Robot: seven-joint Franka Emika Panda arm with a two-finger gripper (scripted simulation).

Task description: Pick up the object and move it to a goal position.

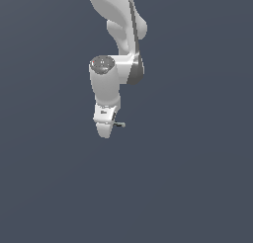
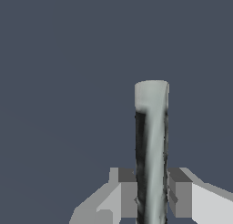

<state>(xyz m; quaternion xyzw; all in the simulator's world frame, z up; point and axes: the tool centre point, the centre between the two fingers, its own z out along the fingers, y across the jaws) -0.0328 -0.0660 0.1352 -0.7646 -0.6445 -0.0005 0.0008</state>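
- The gripper was closed on the rod, pads touching both sides.
- The thin, stiff rod probably weighed little; its smooth surface might slip.

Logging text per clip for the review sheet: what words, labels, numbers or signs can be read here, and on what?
None can be read.
The gripper has a small dark mark on its white housing in the exterior view, too small and blurred to read.
The rod shows only grey and black bands, no lettering.
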